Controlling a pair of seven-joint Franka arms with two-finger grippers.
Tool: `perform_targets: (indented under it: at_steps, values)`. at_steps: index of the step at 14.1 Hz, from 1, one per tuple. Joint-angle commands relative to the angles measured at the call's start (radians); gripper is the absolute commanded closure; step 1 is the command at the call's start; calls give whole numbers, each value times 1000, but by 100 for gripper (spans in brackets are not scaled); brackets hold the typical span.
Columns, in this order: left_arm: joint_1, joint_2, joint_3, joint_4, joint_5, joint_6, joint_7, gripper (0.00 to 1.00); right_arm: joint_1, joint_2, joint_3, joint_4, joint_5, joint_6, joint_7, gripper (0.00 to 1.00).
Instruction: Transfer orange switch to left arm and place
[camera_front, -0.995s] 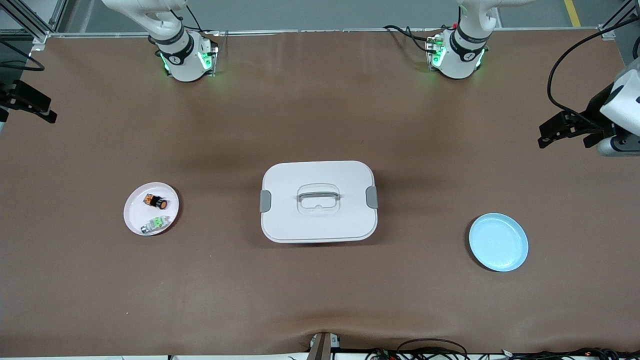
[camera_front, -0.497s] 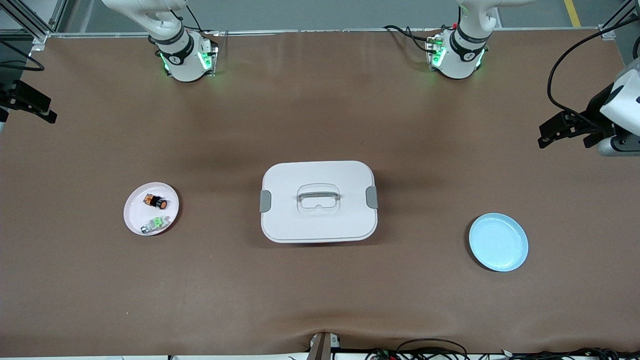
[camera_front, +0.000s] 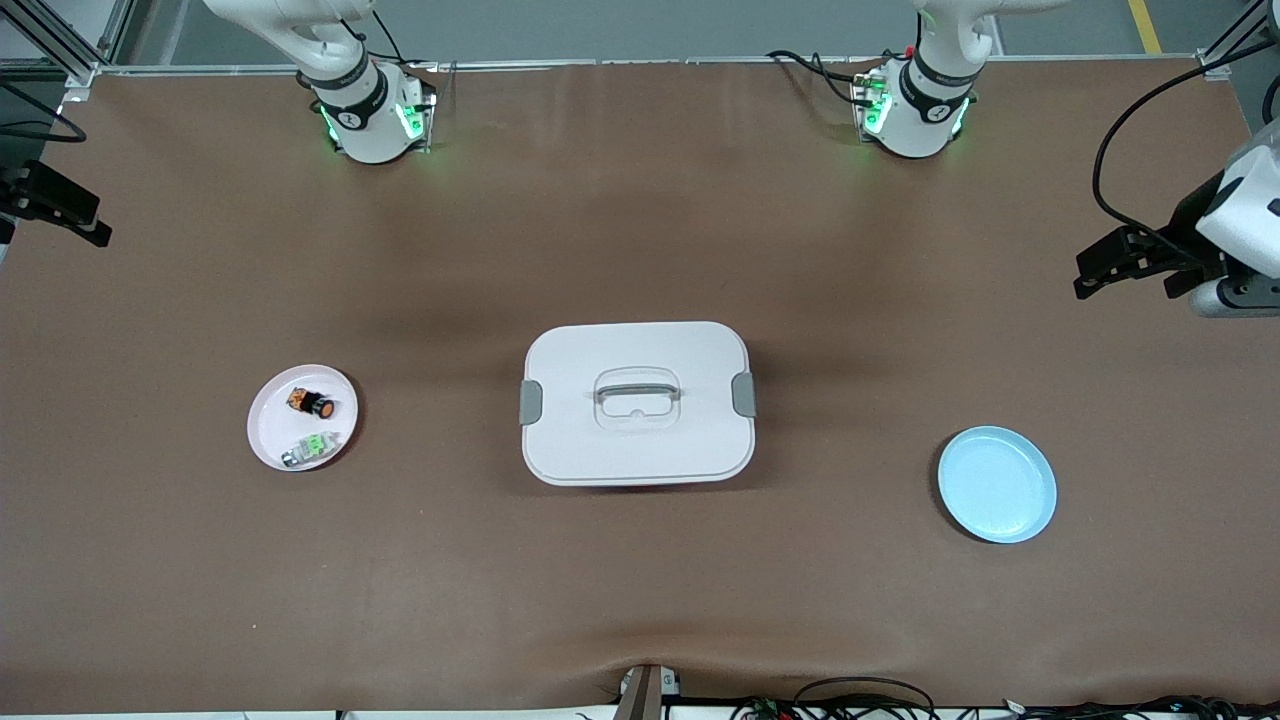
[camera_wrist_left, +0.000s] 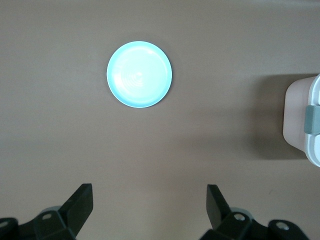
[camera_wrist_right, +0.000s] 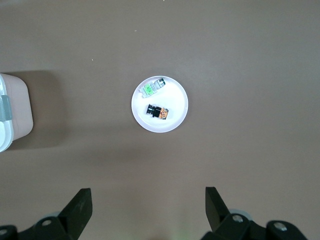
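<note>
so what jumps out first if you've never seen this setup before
The big white box in the middle of the table dominates. Toward the right arm's end, a pink plate holds the orange switch and a green-and-silver switch; toward the left arm's end lies an empty blue plate. The left gripper hangs open high above the blue plate, the right gripper open high above the pink one.
</note>
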Motion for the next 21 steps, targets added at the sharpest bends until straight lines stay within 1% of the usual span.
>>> perform_targets:
  at_steps: [1, 3, 5, 9, 12, 14, 17, 18, 19, 20, 21]
  values:
    - [3, 6, -3, 19, 20, -15, 2, 0, -3, -4, 1, 3, -3, 8, -4, 0]
    - [3, 6, -3, 19, 20, -15, 2, 0, -5, 0, 1, 7, -6, 11, -8, 0]
    - [3, 6, -3, 19, 20, -15, 2, 0, -5, 2, 0, 15, -3, 12, -69, 0]
    - [2, 6, -3, 19, 20, -15, 2, 0, -10, 11, -2, 15, -9, 15, -74, 0]
    - [2, 6, -3, 21, 20, -15, 2, 0, 0, 91, 0, 16, -29, 25, -70, 0]
    - [0, 6, -3, 21, 20, -15, 1, 0, -9, 131, 1, 15, -27, 58, -79, 0]
    - [0, 5, -3, 23, 20, -15, 1, 0, -10, 143, 1, 13, -32, 95, -82, 0]
    - [-1, 5, -3, 23, 20, -15, 1, 0, -11, 172, 0, 12, -30, 124, -80, 0]
    - [0, 5, -4, 23, 20, -15, 1, 0, -13, 233, 0, 12, -29, 146, -73, 0]
    - [-1, 5, -4, 23, 20, -15, 1, 0, -20, 269, -2, 13, -10, 152, -80, 0]
    - [-1, 5, -4, 24, 20, -15, 1, 0, -35, 283, 0, 10, -10, 156, -80, 0]
